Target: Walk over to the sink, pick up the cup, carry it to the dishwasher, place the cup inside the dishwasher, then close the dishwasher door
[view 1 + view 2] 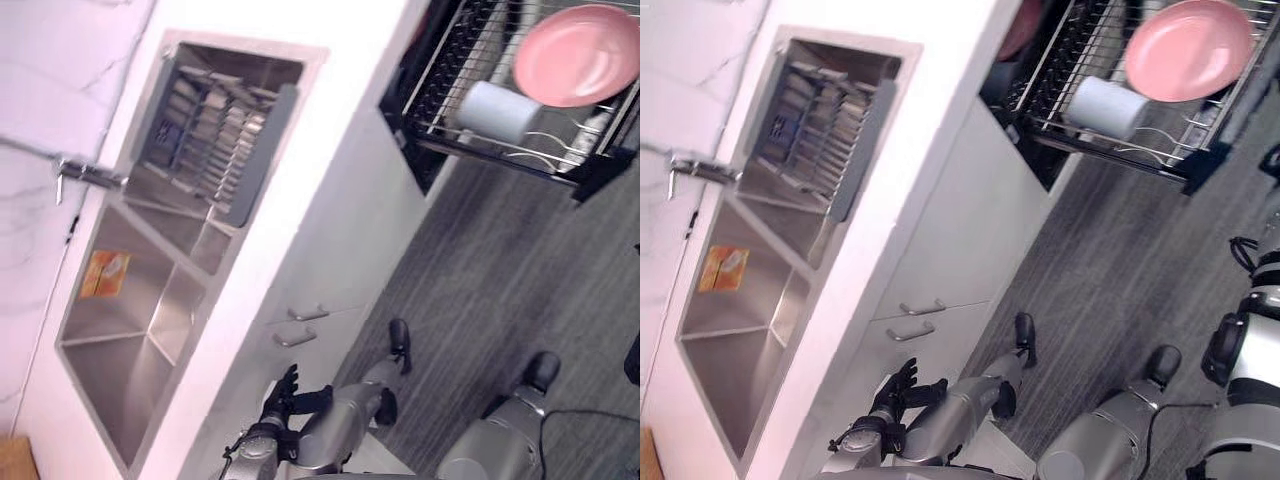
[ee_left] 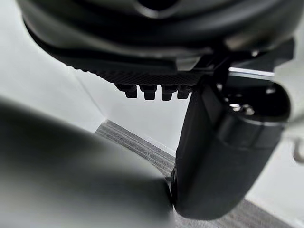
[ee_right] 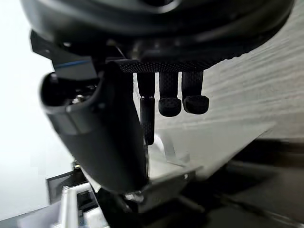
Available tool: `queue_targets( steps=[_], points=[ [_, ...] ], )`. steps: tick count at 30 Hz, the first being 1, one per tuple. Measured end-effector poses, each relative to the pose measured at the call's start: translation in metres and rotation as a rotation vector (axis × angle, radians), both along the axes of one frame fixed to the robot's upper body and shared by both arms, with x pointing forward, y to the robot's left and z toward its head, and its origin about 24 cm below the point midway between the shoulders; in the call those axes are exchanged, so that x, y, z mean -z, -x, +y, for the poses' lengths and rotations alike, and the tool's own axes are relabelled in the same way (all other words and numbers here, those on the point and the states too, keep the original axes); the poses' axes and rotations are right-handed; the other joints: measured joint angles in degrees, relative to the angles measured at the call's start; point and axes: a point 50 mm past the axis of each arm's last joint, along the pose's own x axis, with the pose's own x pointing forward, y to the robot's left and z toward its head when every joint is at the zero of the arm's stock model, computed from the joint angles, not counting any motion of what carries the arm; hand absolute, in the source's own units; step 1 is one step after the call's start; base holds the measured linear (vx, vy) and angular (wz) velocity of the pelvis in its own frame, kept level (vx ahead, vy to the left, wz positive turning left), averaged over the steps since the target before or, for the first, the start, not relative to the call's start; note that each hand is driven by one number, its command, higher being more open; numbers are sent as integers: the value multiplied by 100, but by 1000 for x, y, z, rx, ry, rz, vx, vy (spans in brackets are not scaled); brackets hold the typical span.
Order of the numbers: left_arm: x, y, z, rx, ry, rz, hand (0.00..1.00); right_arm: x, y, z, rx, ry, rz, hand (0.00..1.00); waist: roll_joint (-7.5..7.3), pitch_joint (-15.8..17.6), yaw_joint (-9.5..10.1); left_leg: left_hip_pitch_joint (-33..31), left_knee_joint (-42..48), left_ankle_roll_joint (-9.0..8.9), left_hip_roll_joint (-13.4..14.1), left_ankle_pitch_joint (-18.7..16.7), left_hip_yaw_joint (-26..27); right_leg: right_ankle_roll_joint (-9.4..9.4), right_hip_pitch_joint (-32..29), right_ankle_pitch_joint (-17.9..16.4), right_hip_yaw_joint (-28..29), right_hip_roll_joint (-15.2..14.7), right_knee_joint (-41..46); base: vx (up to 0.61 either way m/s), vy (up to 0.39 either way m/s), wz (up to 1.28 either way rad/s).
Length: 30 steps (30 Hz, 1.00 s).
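I see the white cup [image 1: 497, 110] sitting in the pulled-out dishwasher rack [image 1: 450, 62], just beside a pink plate [image 1: 580, 55]. My left hand [image 1: 284, 396] hangs by the white cabinet [image 1: 345, 225], fingers spread and empty. My right hand [image 3: 107, 133] has its fingers relaxed and holds nothing.

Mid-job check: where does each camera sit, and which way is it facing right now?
Left eye view: on the head, looking down at the sink, the dishwasher rack holding the cup, and the left hand low.
Right eye view: beside it, sharing that same scene.
Left wrist view: on the left wrist, facing cabinet and floor past its own hand.
Right wrist view: on the right wrist, facing floor past the right hand.
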Motion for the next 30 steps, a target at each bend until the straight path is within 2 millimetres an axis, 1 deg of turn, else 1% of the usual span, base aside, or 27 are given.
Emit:
queue_targets(
  steps=[2,3,5,9,11,14,15,16,18,19,20,21,23,25,27,28,29,30],
  points=[
    [0,1,-1,4,5,4,100,-8,1,-2,17,-5,2,0,13,-11,-1,1,1,29,-96,22,-153,33,38,-41,-90,-109,97,30,4,45],
    [1,3,-1,9,16,11,100,-14,2,-4,34,-2,19,0,53,-43,5,5,4,67,-163,51,-313,37,150,-90,-257,-177,141,33,-31,47],
    [2,5,-1,13,27,17,100,-18,6,-8,61,19,46,0,72,-59,27,30,7,107,-237,82,-535,35,292,-208,-494,-273,290,45,-69,63],
    [3,7,3,5,40,23,100,-18,3,-6,64,52,87,0,68,-55,104,64,82,139,-368,119,-924,7,535,-561,-921,-466,714,8,-103,59],
    [4,9,7,-4,46,25,100,-18,-1,-2,52,57,90,0,73,-60,164,71,119,138,-394,127,-1086,0,638,-719,-1114,-535,911,-33,-142,49],
    [6,17,16,-32,40,32,100,-22,-15,13,25,108,116,0,71,-58,354,78,123,99,-401,164,-1293,-2,749,-971,-1381,-589,1212,-45,-128,40],
    [7,18,18,-36,39,36,100,-24,-16,15,24,121,118,0,71,-58,374,80,124,84,-402,175,-1336,-7,781,-1014,-1438,-599,1259,-49,-156,38],
    [7,20,20,-39,36,37,100,-26,-23,23,9,152,133,0,67,-55,444,80,123,60,-391,194,-1404,-19,839,-1108,-1561,-606,1358,-49,-156,34],
    [9,22,23,-18,28,50,100,-30,-32,35,-17,194,150,0,63,-52,503,96,123,50,-375,201,-1453,-50,911,-1214,-1670,-606,1449,-45,-152,28],
    [10,24,24,-7,24,60,100,-30,-35,38,-24,204,155,100,61,-51,535,103,123,45,-368,204,-1457,-59,927,-1237,-1688,-605,1468,-33,-152,23],
    [14,32,26,2,21,93,100,-29,-36,39,-10,204,158,100,53,-45,550,126,123,34,-340,213,-1461,-63,1003,-1255,-1752,-585,1474,-18,-151,17],
    [18,44,29,4,10,134,100,-26,-38,39,-28,212,180,100,-4,2,483,172,118,34,-332,212,-1459,-96,1072,-1273,-1755,-559,1460,-13,-143,14],
    [22,55,30,-3,11,172,100,-24,-39,41,-56,222,195,100,-57,44,455,227,113,34,-282,212,-1448,-101,1163,-1276,-1765,-468,1384,-30,-126,1],
    [23,58,31,-19,16,179,100,-17,-43,44,-59,225,203,100,-167,133,437,270,90,30,-168,210,-1412,-104,1213,-1276,-1777,-334,1304,-60,-135,-8],
    [21,56,38,-70,23,163,100,8,-50,52,-120,176,178,100,-427,335,394,411,11,-26,-6,219,-1365,-134,1304,-1289,-1770,-156,1224,-68,-133,-17],
    [20,55,43,-129,42,147,100,34,-53,58,-177,96,132,100,-594,460,390,490,10,-78,95,184,-1351,-202,1396,-1318,-1755,-25,1143,-67,-146,-15],
    [20,55,46,-145,46,144,100,46,-53,60,-193,66,117,100,-660,509,379,508,9,-86,136,180,-1343,-220,1415,-1318,-1743,17,1117,-65,-144,-13],
    [20,55,50,-172,59,141,100,65,-53,64,-215,22,106,100,-702,539,383,511,9,-103,196,167,-1308,-244,1420,-1309,-1735,91,1074,-55,-117,-9]
  ],
)
